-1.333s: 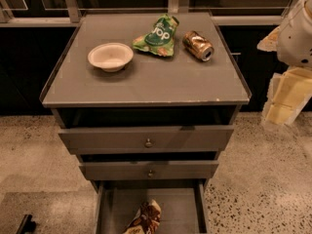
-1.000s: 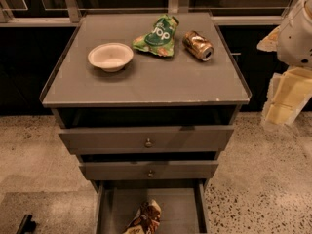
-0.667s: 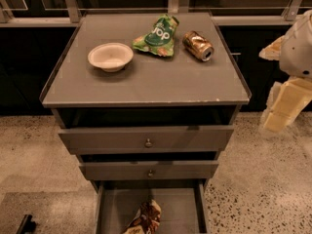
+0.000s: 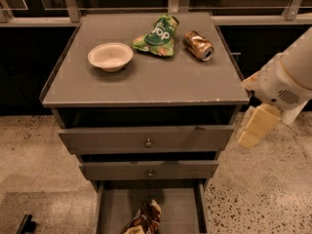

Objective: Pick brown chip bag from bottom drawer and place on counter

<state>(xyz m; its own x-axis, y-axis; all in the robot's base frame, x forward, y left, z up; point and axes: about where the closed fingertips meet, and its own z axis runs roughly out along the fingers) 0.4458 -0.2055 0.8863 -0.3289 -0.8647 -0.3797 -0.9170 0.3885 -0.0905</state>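
The brown chip bag point(image 4: 144, 219) lies in the open bottom drawer point(image 4: 111, 209) at the bottom of the view, partly cut off by the frame edge. The grey counter point(image 4: 146, 79) tops the drawer cabinet. My gripper point(image 4: 254, 128) hangs at the right of the cabinet, beside the top drawer's level, pointing down, well above and to the right of the bag. It holds nothing that I can see.
On the counter stand a white bowl point(image 4: 110, 56), a green bag point(image 4: 158, 35) and a tipped brown can point(image 4: 198, 45). Two upper drawers with round knobs point(image 4: 148, 142) stick out slightly. A dark object point(image 4: 26, 224) lies on the speckled floor at lower left.
My arm and gripper have moved down and a little to the left, closer to the cabinet's right side. The bag and the counter items have not moved.
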